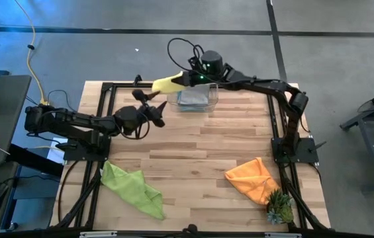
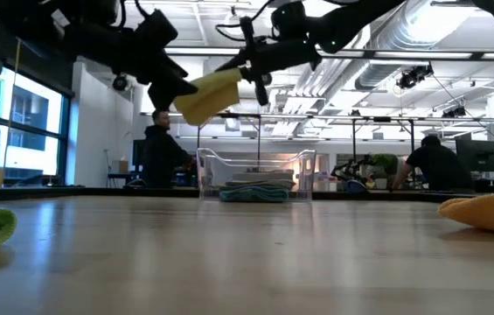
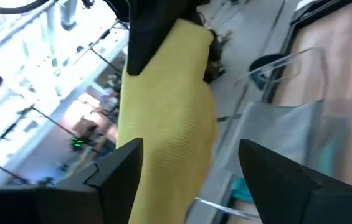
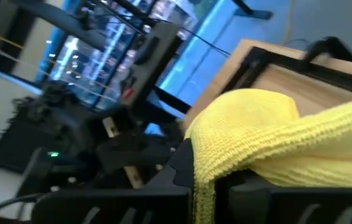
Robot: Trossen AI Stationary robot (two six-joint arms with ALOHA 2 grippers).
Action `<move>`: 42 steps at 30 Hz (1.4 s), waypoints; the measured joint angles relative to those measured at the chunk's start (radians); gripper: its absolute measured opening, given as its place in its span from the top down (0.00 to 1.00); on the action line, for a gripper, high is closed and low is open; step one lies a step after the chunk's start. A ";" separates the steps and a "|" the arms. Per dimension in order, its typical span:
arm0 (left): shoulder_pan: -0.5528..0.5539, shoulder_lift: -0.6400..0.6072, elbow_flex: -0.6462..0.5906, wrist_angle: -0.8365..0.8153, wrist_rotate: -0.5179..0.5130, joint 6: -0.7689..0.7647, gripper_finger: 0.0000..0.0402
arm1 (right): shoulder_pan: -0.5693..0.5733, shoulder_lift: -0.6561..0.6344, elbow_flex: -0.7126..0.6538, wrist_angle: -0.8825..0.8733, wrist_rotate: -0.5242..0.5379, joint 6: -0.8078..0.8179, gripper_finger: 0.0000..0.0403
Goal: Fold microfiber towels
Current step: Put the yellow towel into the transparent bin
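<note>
While the wooden table (image 1: 193, 152) carries most of the scene, work centres at its far edge, above the clear plastic bin (image 1: 193, 99). Folded cloths already lie stacked inside the bin: a teal blue towel (image 2: 255, 193) with what looks like a grey one on top, hard to separate in the low view. So some of the folding appears done.

Two towels wait unfolded near the front edge: the lime green towel (image 1: 132, 187) crumpled at the left, the orange towel (image 1: 253, 177) bunched at the right, just beside the small spiky plant (image 1: 279, 208).

Yellow towel (image 1: 171, 83) hangs in the air, up above the bin's left side, in a folded, elongated bundle. By my reading it is on its way into the bin, not yet set down.

Right gripper (image 1: 188, 79) clamps one end of the yellow towel, fingers closed on the cloth. Left gripper (image 1: 148, 96) sits just beside the towel's free end with fingers (image 3: 110, 168) spread wide, the cloth showing between them but not pinched.
</note>
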 joint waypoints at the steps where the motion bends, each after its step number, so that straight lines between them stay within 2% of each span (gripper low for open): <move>1: 0.000 0.000 0.005 0.000 -0.013 0.024 0.36 | 0.006 0.000 0.000 0.017 -0.002 0.009 1.00; 8: -0.001 0.000 0.010 0.087 -0.156 0.189 0.36 | 0.033 0.000 0.000 0.065 -0.035 0.040 1.00; 13: 0.007 0.000 0.010 0.104 -0.172 0.277 0.37 | 0.047 0.000 0.000 0.075 -0.065 0.055 1.00; 16: 0.018 0.000 0.010 0.096 -0.181 0.323 0.41 | 0.054 0.000 0.000 0.075 -0.074 0.057 1.00; 19: 0.019 0.000 0.010 0.097 -0.199 0.358 0.51 | 0.056 0.000 0.000 0.076 -0.079 0.057 1.00; 23: 0.015 0.000 0.010 0.097 -0.210 0.418 0.70 | 0.055 0.000 0.000 0.075 -0.083 0.032 1.00; 28: 0.004 0.000 0.010 0.097 -0.212 0.421 0.95 | 0.040 0.001 0.000 0.017 -0.123 -0.132 0.93; 32: 0.012 0.000 0.010 0.043 -0.203 0.364 0.97 | 0.009 -0.005 0.000 -0.097 -0.179 -0.313 0.80; 35: 0.029 0.000 0.010 -0.078 -0.173 0.243 0.98 | -0.014 -0.035 0.000 -0.195 -0.165 -0.489 0.67; 39: 0.066 0.000 0.039 -0.312 -0.035 -0.011 0.99 | -0.038 -0.087 0.000 -0.340 -0.017 -0.760 0.51; 42: 0.109 0.000 0.117 -0.537 0.175 -0.231 0.99 | -0.040 -0.125 0.000 -0.430 0.154 -0.970 0.42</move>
